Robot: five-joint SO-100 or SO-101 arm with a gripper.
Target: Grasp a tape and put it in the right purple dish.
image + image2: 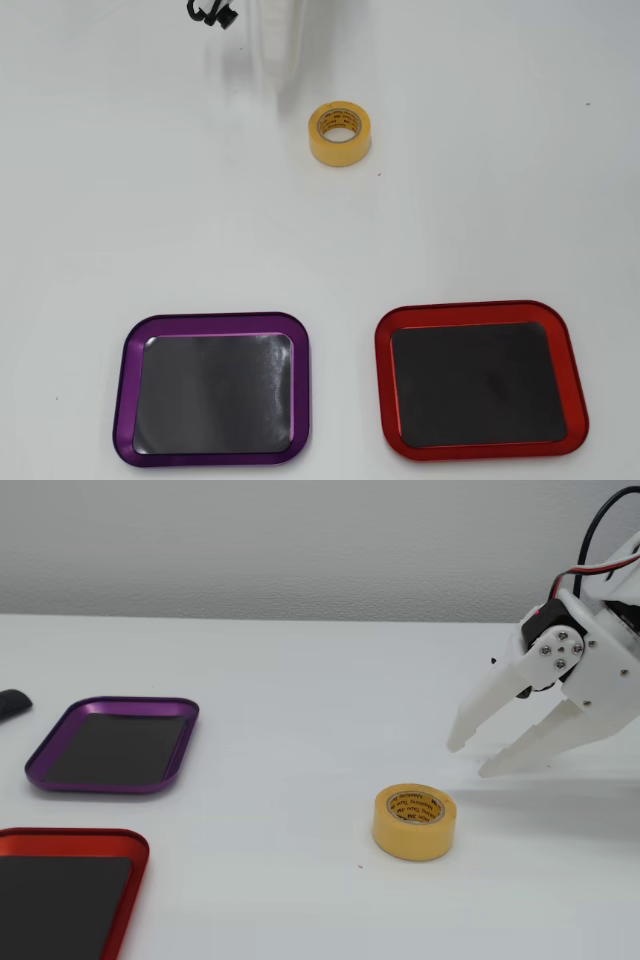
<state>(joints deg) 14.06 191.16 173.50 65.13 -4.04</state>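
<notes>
— Around the tape (415, 822)?
— Bare table (300, 700) on every side; nothing touching the roll. Gripper (472, 760) near it, above and to the right in the fixed view, fingers spread, clear gap between.
— Toward the purple dish (112, 745)?
— Open tabletop all the way. Inside bare. Red tray (70, 842) just beside, not touching.

Print on tape (414, 821) core too small to read.

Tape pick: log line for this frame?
phase: approach | gripper: open, empty, above table, short of tape | tape: flat on table, untouched | purple dish: empty | red dish: empty
</notes>
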